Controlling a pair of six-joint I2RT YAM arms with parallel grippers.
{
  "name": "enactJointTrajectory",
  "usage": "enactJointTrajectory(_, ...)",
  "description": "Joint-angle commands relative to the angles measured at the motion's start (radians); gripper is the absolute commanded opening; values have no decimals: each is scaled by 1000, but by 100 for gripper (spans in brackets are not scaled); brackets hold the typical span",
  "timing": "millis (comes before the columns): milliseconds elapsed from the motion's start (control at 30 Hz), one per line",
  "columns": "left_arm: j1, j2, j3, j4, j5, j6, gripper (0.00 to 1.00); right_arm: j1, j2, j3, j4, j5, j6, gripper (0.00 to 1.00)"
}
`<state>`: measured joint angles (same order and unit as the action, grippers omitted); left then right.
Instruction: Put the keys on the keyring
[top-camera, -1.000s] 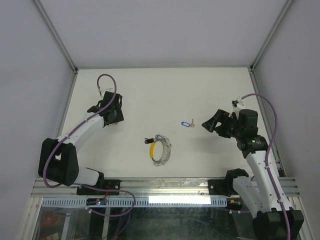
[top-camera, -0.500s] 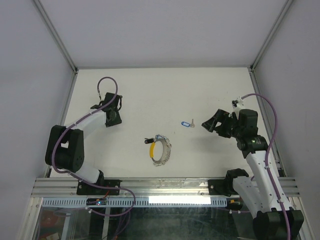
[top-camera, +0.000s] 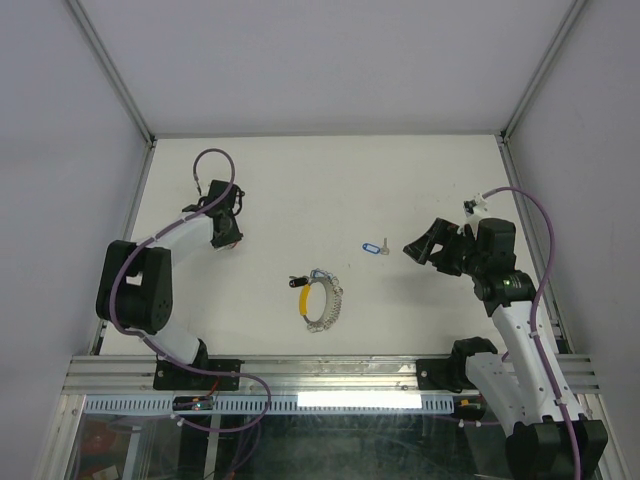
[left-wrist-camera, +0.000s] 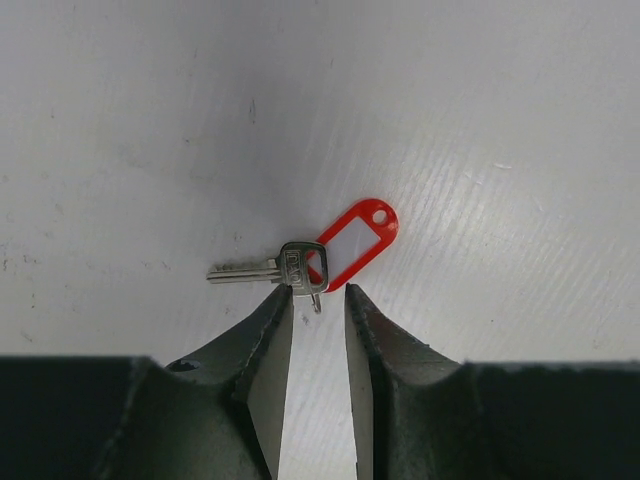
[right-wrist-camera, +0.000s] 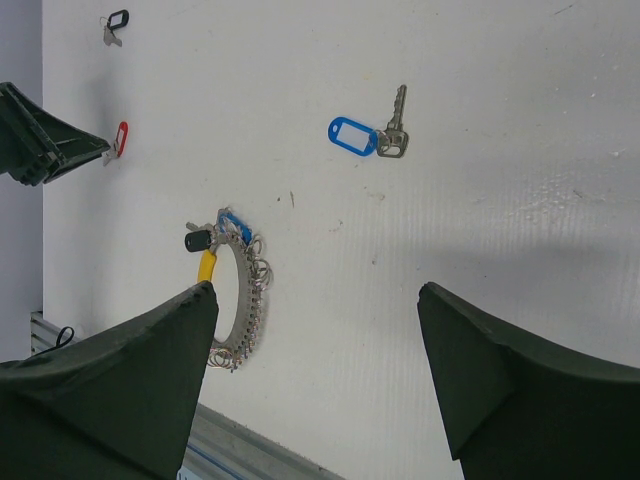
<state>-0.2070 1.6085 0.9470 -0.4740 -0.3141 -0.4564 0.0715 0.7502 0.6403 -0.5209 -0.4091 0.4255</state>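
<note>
A silvery key (left-wrist-camera: 285, 268) with a red tag (left-wrist-camera: 352, 240) lies flat on the white table. My left gripper (left-wrist-camera: 318, 295) points down over it with the jaws a narrow gap apart. The tips flank the key's small ring without closing on it. In the top view the left gripper (top-camera: 229, 238) is at the far left. A key with a blue tag (right-wrist-camera: 365, 135) lies ahead of my right gripper (right-wrist-camera: 315, 300), which is wide open and empty. The keyring (right-wrist-camera: 235, 290), a yellow arc and a beaded grey part, carries a black tag (right-wrist-camera: 197, 241) and a blue tag (right-wrist-camera: 232, 222). It also shows in the top view (top-camera: 322, 300).
Another key with a black tag (right-wrist-camera: 116, 22) lies far off beyond the left gripper. The metal rail of the table's near edge (top-camera: 320, 372) runs in front of the keyring. Grey walls close the table at the left, back and right.
The left arm's elbow has drawn in and up, and its gripper has tipped down over the red-tag key. The right arm, keyring and blue-tag key have not moved.
</note>
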Motion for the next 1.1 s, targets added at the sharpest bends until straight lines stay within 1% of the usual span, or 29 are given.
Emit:
enactJointTrajectory(0, 18, 14, 48, 50, -3, 16, 25, -6, 1, 13, 40, -23, 1, 84)
enactJointTrajectory(300, 23, 38, 44, 54, -4, 19, 23, -7, 0, 13, 40, -24, 1, 84)
enactJointTrajectory(467, 24, 46, 46, 57, -6, 21, 17, -6, 0, 14, 37, -24, 0, 84)
enactJointTrajectory(633, 24, 58, 50, 58, -10, 24, 14, -6, -2, 16, 35, -23, -2, 84)
enactJointTrajectory(733, 24, 62, 52, 58, -13, 27, 8, -7, -5, 17, 33, -21, -2, 84)
enactJointTrajectory(833, 24, 56, 52, 58, -18, 30, 0, -7, -5, 20, 28, -19, -4, 84)
enactJointTrajectory(933, 24, 36, 51, 52, -16, 32, 0, -7, -7, 23, 24, -18, -6, 84)
enactJointTrajectory(1067, 5, -18, 51, 51, 34, 30, 0, -7, -9, 23, 21, -11, -7, 84)
